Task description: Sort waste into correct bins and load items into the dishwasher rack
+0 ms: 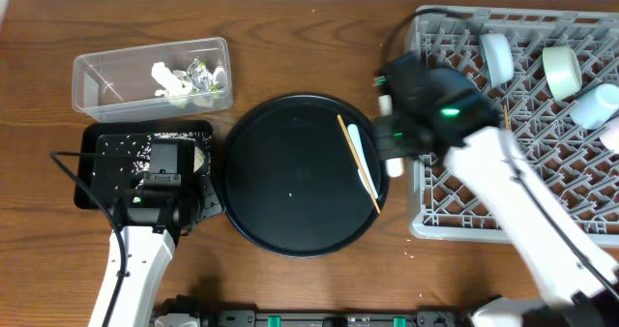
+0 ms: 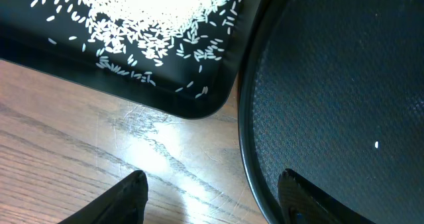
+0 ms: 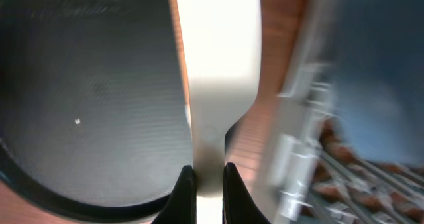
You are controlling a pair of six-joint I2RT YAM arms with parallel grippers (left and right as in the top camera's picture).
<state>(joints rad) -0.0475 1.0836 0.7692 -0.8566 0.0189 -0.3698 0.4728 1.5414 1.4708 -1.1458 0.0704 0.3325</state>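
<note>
There's the right pincer [image 3: 204, 179] pinched tight on the narrow neck of a pale spoon [image 3: 215, 78], over the gap between round tray [image 3: 86, 118] and rack [image 3: 301, 151], the left pincer [image 2: 212, 187] wide open and empty above the surface [image 2: 99, 138], and that slim grip could let it swivel and snag a peg.

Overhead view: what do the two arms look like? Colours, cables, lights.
The left arm and right arm both have white tubular links that end in boxy black wrist housings. Each housing shows a small green light. A thin black cable loops beside the left one. The wrist views show dark end effector fingers.
</note>
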